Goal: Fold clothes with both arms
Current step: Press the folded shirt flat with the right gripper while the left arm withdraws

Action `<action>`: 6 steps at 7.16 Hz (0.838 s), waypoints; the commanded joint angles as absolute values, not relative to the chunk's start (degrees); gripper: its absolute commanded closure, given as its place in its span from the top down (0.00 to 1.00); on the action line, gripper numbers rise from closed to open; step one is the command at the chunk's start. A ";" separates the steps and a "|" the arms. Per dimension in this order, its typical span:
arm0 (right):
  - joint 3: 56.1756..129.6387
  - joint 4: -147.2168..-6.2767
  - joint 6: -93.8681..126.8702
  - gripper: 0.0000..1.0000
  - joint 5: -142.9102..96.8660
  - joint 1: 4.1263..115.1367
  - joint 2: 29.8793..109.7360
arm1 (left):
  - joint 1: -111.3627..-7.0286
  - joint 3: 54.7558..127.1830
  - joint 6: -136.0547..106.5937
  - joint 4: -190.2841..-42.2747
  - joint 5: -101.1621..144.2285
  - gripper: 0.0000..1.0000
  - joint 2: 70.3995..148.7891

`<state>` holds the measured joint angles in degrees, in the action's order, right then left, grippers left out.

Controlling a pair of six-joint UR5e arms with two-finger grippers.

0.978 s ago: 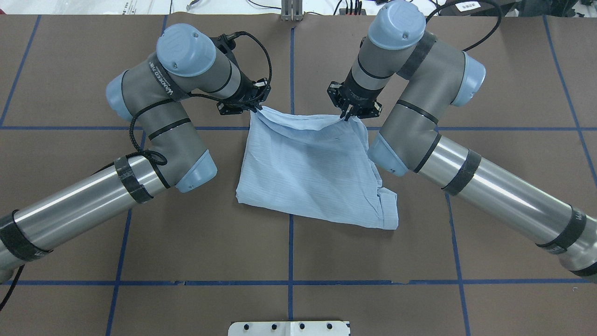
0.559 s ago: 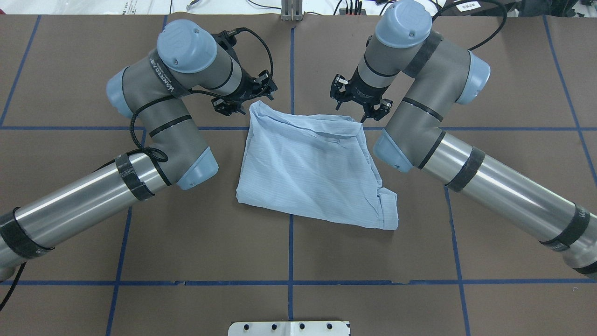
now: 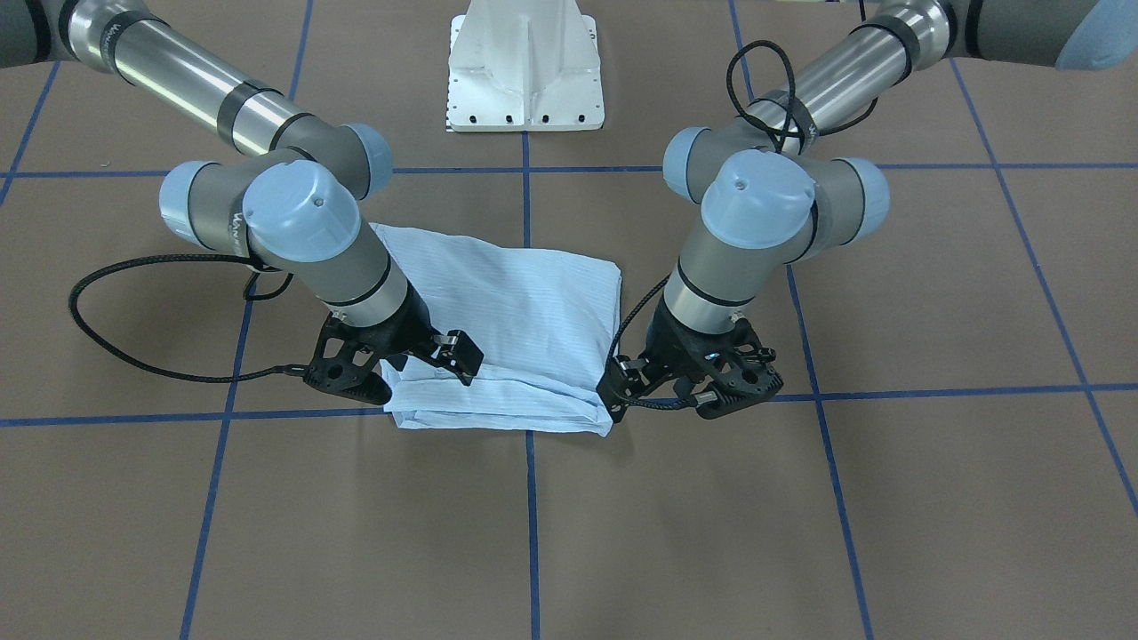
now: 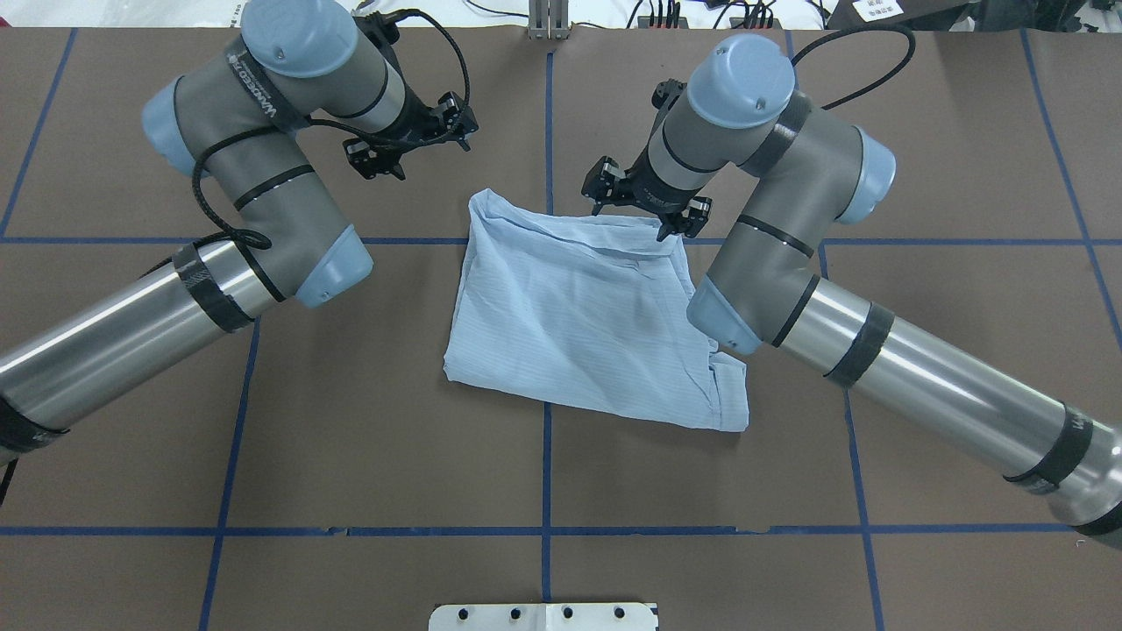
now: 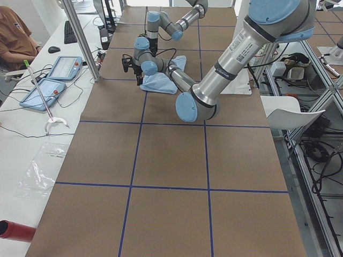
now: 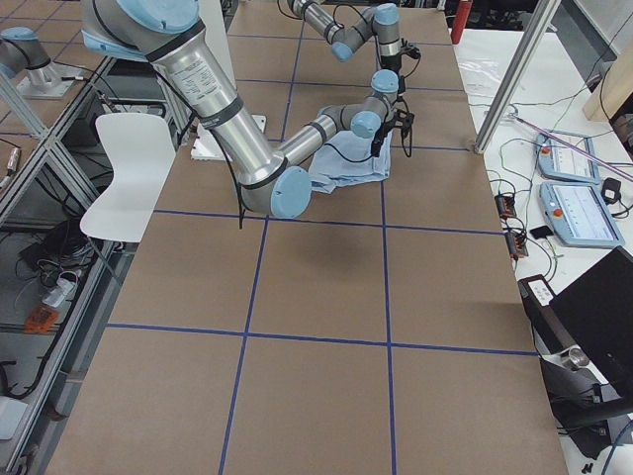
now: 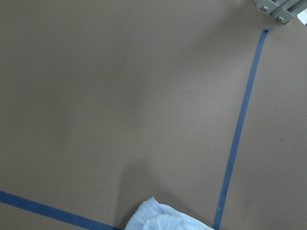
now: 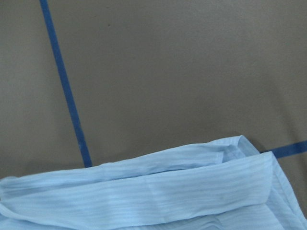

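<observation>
Shirt: the light blue shirt (image 4: pixel 578 324) lies folded in a rough four-sided packet at mid-table, across the centre tape line and flat on the surface.
Shirt edges: the far edge shows a turned-over band of cloth, plain in the right wrist view (image 8: pixel 144 196). At the near right corner a lower layer sticks out past the top one.
Left gripper: the left gripper (image 4: pixel 421 145) has its jaws apart and holds nothing. It hangs over bare table beyond the shirt's far left corner, clear of the cloth. Its wrist camera catches only a tip of that corner (image 7: pixel 163 218).
Right gripper: the right gripper (image 4: pixel 640 215) also has its jaws apart and empty, and it hovers over the far edge near the far right corner. Whether a finger touches the cloth I cannot tell.
Arms: the left arm (image 4: pixel 131 324) and right arm (image 4: pixel 947 386) reach in from either side with elbows bent.
Table: the brown table (image 4: pixel 351 438) is marked with blue tape lines (image 4: pixel 545 473).
Surroundings: a white pedestal base (image 3: pixel 524 62); a seated person (image 5: pixel 13 32) beside two tablets (image 5: pixel 53 75).
</observation>
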<state>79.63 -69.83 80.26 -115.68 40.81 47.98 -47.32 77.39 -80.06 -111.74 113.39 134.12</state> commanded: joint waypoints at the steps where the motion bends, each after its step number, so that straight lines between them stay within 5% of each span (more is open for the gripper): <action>1: 78.93 -70.13 74.89 1.00 -108.39 35.70 46.50 | -51.31 78.22 -72.97 -111.36 116.71 1.00 130.54; 6: 70.07 -78.05 67.94 1.00 -101.87 32.43 38.50 | -52.03 78.31 -71.72 -111.80 116.72 1.00 129.11</action>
<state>73.01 -77.97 68.63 -102.08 32.52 39.87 -52.00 78.31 -71.72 -111.87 116.71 129.15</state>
